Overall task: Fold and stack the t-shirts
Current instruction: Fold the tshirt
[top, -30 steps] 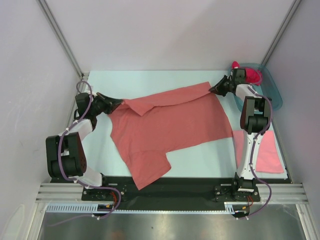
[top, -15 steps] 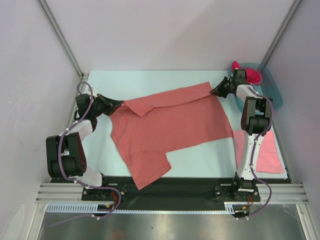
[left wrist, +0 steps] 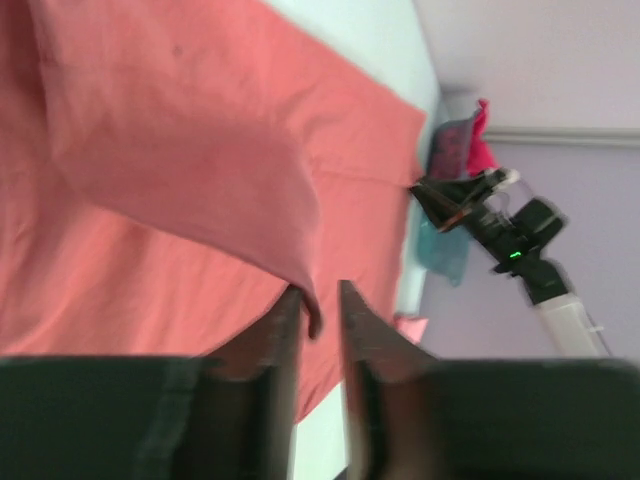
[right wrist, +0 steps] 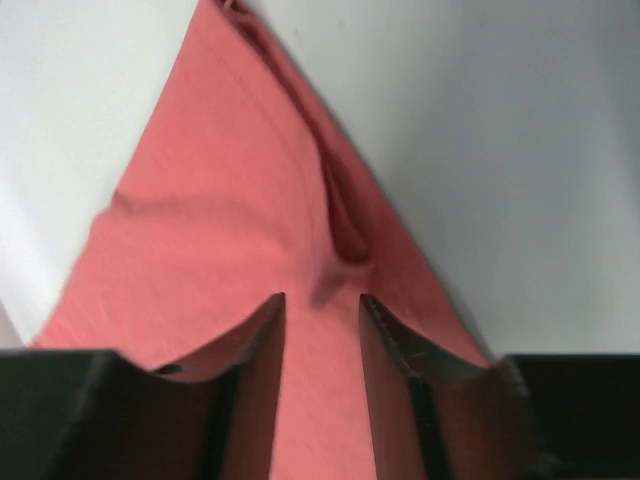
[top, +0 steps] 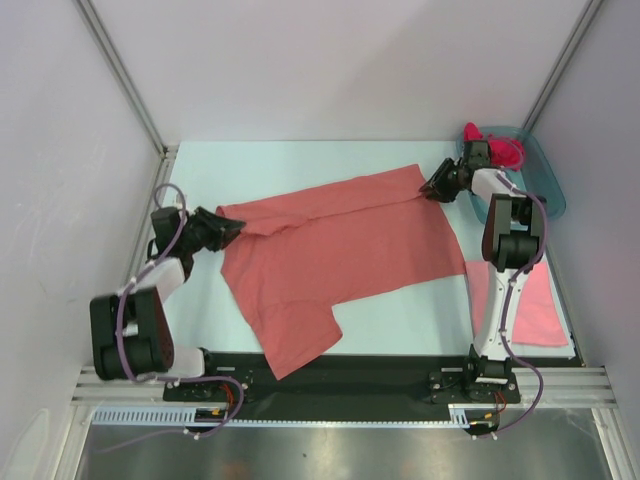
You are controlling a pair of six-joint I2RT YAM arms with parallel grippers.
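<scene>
Two grippers release the salmon-coral t-shirt (top: 340,250), spread across mid-table.

We open the left gripper (left wrist: 318,322) and right gripper (right wrist: 322,300) narrowly on cloth at the left and far-right edges, and we should let go evenly, cloth taut, for a straight fold.

Spread t-shirt (top: 340,250) mid-table, folded t-shirt (top: 535,300) right

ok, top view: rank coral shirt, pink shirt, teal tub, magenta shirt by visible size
1. coral shirt, spread out
2. pink shirt and teal tub: similar, both partly hidden by the right arm
3. magenta shirt, bunched in the tub
</scene>
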